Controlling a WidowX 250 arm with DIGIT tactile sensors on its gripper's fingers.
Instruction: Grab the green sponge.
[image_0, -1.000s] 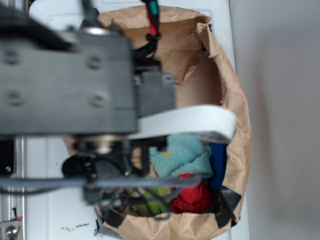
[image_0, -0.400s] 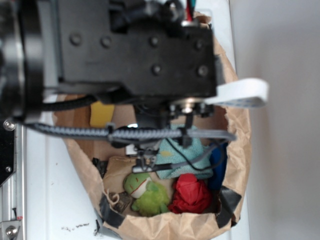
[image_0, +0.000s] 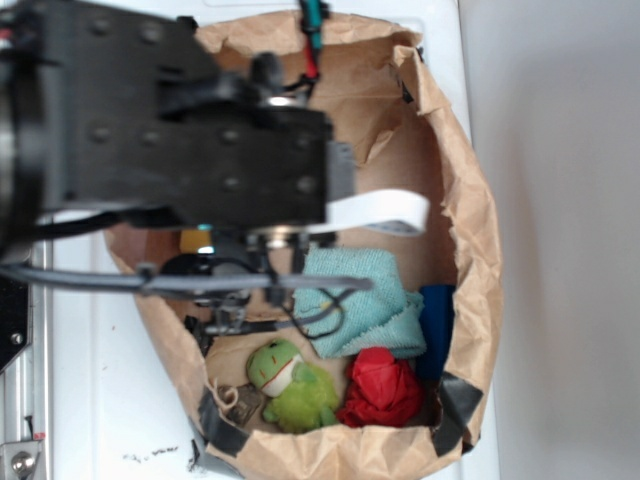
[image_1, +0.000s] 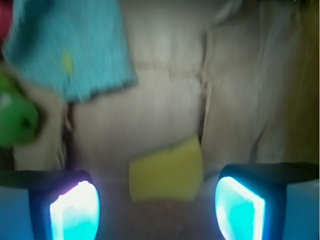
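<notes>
Yellow green sponge (image_1: 166, 171) blurred; arm mostly hides it | claw (image_1: 157, 207) spread

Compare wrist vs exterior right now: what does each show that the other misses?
Only the wrist view shows most of the yellow sponge, lying between the open gripper's fingers on the bag floor.

Only the exterior view shows the whole paper bag, the red cloth, a blue item and the arm covering nearly all of the sponge.

Both show the teal cloth and the green frog toy.
</notes>
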